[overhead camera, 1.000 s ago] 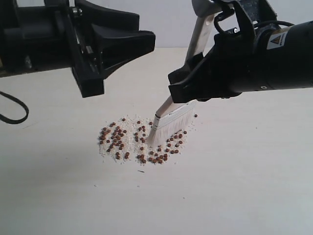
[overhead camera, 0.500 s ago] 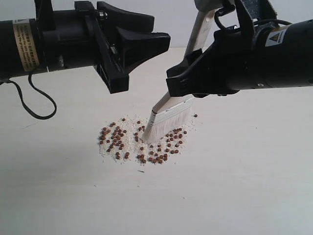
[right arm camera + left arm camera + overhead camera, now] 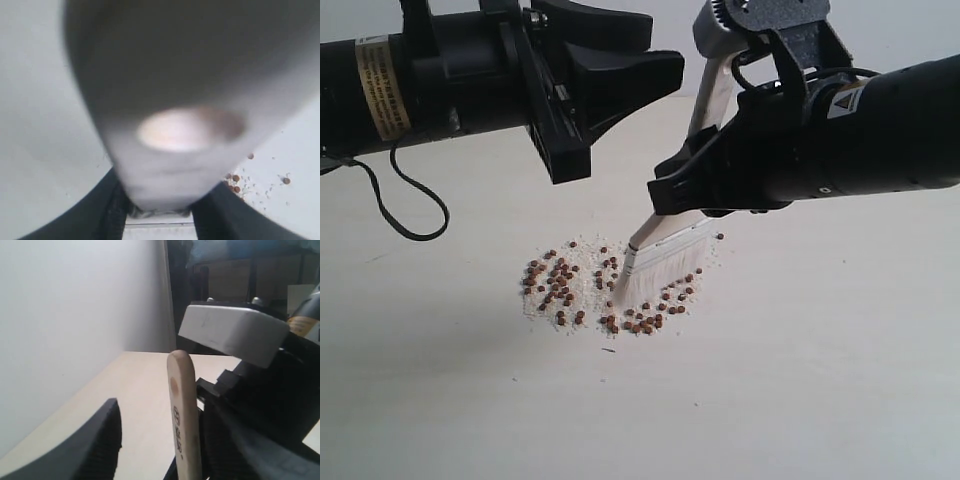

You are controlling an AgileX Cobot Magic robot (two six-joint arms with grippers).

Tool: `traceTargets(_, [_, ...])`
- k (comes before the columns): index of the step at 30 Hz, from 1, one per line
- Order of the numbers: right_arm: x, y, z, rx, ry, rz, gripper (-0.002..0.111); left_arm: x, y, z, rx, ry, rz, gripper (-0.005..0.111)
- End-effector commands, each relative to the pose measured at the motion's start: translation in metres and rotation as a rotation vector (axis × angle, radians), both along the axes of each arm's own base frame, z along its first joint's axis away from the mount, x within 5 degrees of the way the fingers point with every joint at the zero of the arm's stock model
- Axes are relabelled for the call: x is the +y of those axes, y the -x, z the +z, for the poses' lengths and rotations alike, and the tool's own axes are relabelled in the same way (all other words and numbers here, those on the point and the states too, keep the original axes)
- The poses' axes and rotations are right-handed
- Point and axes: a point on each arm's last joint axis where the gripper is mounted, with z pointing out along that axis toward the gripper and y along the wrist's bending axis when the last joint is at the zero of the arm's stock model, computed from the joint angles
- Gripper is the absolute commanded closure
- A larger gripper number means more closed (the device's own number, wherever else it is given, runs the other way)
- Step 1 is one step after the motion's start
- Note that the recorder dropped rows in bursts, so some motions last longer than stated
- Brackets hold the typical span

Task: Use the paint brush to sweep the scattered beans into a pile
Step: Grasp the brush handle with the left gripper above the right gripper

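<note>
beans (image 3: 600,290) spread on the bench (image 3: 820,380), right below the right end effector (image 3: 685,190)
paint brush (image 3: 665,262) runs down from it toward them; left end effector (image 3: 665,48) hangs beside it, slightly higher.

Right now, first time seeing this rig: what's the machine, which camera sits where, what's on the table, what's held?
Two black robot arms work over a pale table. The exterior view takes in the whole scene; each of the other two comes from a camera on one arm's wrist. The right gripper is clamped on a paint brush, whose white bristles hover over the beans, small reddish-brown ones mixed with whitish crumbs. The left gripper hangs above, jaws open, holding nothing. The left wrist view looks past its own finger at the brush's wooden handle end; the right wrist view is mostly that handle, blurred, with a few beans beyond.
</note>
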Motion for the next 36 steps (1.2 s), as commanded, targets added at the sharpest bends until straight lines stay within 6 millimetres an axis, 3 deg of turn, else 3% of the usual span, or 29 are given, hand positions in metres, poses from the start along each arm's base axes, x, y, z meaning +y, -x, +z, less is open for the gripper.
traceTargets(1, [0.001,-0.002,0.001,-0.022,-0.025,-0.022,0.108,-0.002,0.001,0.003,0.035,0.027,-0.004,0.057])
traceTargets(18, [0.001,-0.003,0.002,-0.021,-0.041,-0.039,0.108,-0.019,0.007,0.007,0.033,-0.013,0.04,0.052])
traceTargets(36, [0.001,-0.003,0.001,-0.017,-0.039,-0.037,0.108,-0.03,-0.006,-0.012,0.077,-0.039,0.05,0.052])
